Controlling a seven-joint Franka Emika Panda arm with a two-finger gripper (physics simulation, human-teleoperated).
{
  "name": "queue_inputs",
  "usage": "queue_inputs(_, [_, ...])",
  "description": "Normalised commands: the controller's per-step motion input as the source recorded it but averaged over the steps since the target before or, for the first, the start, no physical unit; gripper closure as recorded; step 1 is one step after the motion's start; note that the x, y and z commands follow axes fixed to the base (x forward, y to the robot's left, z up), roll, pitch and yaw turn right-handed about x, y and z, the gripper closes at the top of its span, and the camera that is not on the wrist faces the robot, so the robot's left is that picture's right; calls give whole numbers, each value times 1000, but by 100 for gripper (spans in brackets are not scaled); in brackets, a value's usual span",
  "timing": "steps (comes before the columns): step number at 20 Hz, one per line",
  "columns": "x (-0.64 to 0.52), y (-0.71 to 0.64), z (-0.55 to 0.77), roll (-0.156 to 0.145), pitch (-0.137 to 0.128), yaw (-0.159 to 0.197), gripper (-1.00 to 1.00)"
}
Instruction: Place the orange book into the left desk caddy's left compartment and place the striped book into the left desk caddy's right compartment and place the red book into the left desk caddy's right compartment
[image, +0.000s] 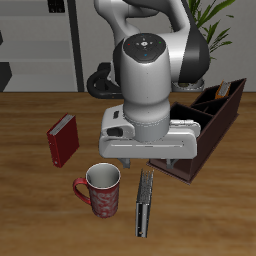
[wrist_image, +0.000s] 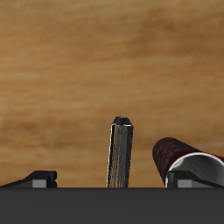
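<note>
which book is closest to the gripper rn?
The striped book, thin and grey, just in front of the gripper beside the mug. The red book stands farther off.

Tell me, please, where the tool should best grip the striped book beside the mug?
Probably from above, across its thin width: the striped book stands on edge on the table, narrow edge up, with the mug close alongside, so one finger must slip between them.

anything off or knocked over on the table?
Nothing spilled or damaged. The striped book stands on edge beside the upright mug; the red book stands upright farther back. The orange book already sits in the desk caddy.
</note>
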Motion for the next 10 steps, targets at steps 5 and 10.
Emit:
queue_inputs(5, [37,52,-248,18,-3,0,-100])
queue_inputs(10, [42,26,-288,-18,-10,-28,-100])
